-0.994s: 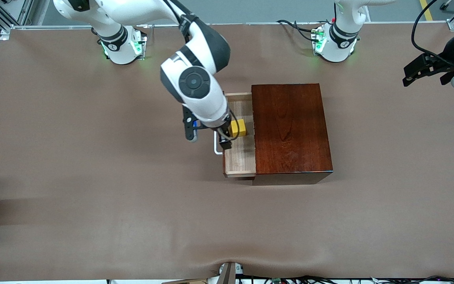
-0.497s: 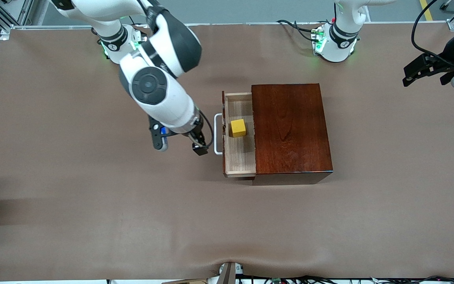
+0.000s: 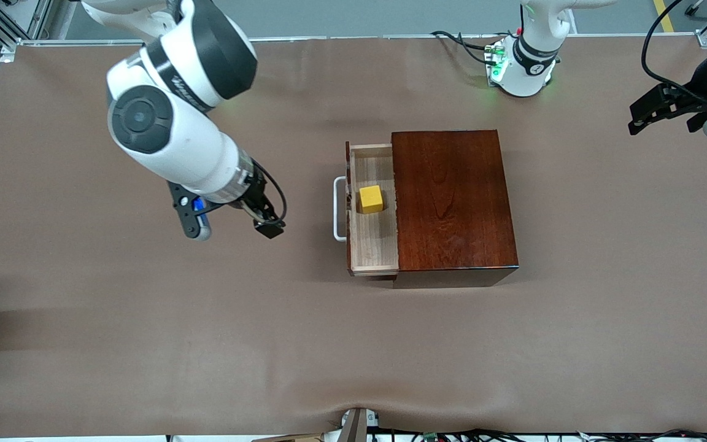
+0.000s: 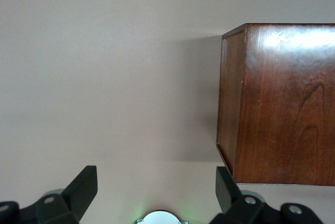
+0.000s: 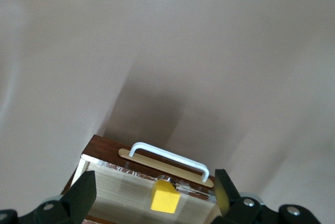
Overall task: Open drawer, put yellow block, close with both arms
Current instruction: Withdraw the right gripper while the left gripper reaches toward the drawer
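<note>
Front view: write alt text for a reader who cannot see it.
A yellow block sits in the open drawer of a mahogany box on a brown table. The empty right gripper hangs over the table in front of the drawer; the left gripper waits at the table's edge.

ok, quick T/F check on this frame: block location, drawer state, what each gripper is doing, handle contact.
1. The yellow block lies in the drawer. True.
2. The drawer is shut. False: it stands pulled out of the wooden box.
3. The right gripper holds the block. False: it is open and empty, over bare table.
4. The left gripper is open, up near its own end of the table. True.
5. The right gripper grips the white handle. False: it is apart from it.
</note>
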Robot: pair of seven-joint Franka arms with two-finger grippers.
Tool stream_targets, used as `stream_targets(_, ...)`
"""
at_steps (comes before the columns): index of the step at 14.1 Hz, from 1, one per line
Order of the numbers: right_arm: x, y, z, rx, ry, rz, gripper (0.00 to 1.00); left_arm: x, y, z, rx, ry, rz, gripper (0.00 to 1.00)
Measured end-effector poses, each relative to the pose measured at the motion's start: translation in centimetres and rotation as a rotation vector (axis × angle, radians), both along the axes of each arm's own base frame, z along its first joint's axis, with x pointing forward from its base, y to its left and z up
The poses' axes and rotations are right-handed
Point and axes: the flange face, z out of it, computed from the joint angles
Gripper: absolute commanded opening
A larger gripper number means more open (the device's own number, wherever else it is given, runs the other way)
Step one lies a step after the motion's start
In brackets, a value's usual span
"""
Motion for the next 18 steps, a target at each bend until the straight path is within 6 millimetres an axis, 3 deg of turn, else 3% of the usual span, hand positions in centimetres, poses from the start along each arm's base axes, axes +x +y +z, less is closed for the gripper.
stream_targets(9, -0.5, -7.4, 5.3, 0.016, 0.002, 0.17, 1.0, 0.0, 0.1, -0.1, 0.009, 0.002, 0.001, 1.0)
stream_targets(12, -0.7, -10.7, 6.6, 0.022, 0.012, 0.233, 1.0, 0.9, -0.3, -2.1, 0.01, 0.042, -0.009, 1.0)
stream_targets(15, -0.6, -14.6, 8.0, 0.033, 0.011, 0.277, 1.0, 3.3, -2.9, -6.5, 0.01, 0.112, -0.062, 1.0)
stream_targets(18, -0.7, -17.3, 8.8, 0.048, 0.007, 0.348, 1.0, 4.5, -8.3, -8.0, 0.012, 0.122, -0.077, 1.0)
